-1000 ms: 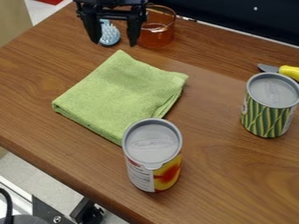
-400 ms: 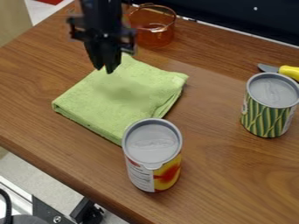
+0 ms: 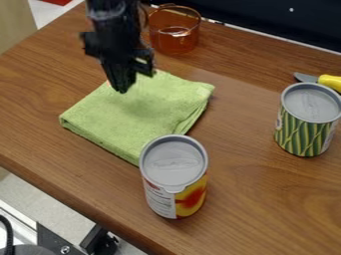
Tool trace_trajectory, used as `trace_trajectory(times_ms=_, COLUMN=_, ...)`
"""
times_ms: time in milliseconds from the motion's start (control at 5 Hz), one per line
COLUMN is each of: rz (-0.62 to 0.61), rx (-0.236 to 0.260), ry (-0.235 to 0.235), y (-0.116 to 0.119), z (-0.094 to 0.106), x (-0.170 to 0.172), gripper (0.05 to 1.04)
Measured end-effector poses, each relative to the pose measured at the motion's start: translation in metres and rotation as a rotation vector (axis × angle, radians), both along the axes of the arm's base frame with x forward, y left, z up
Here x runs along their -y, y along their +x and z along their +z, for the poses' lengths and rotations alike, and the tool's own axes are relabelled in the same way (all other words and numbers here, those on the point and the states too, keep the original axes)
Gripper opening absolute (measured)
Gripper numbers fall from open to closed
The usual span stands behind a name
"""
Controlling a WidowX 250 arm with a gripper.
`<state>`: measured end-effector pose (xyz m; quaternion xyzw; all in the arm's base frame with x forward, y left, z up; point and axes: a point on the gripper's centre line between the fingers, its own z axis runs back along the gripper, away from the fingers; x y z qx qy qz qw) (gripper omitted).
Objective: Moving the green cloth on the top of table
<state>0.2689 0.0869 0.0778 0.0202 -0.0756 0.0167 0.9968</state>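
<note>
The folded green cloth [image 3: 153,112] lies flat left of centre on the brown wooden table [image 3: 246,184], its long axis running near-left to far-right. Fingers together, the black two-finger gripper [image 3: 122,90] is over its far-left part (whether it pinches any fabric, one cannot tell). A white, yellow and red can [image 3: 174,174] blocks the near corner; an amber glass cup [image 3: 174,37] stands beyond.

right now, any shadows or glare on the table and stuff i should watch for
Camera view: a soft, faint shadow on the green cloth near the gripper; camera view: a bright glint on the amber cup; camera view: a mild sheen on part of the wooden table.
</note>
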Motion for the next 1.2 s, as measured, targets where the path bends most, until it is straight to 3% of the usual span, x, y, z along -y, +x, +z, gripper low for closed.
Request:
trace_trajectory(times_ms=600, rz=-0.033, rx=-0.05, ry=0.047, y=0.008, z=-0.03, x=0.006, gripper=0.053)
trace_trajectory(times_ms=1200, rz=-0.028, rx=-0.029, ry=0.056, y=0.021, z=-0.032, x=0.019, gripper=0.053)
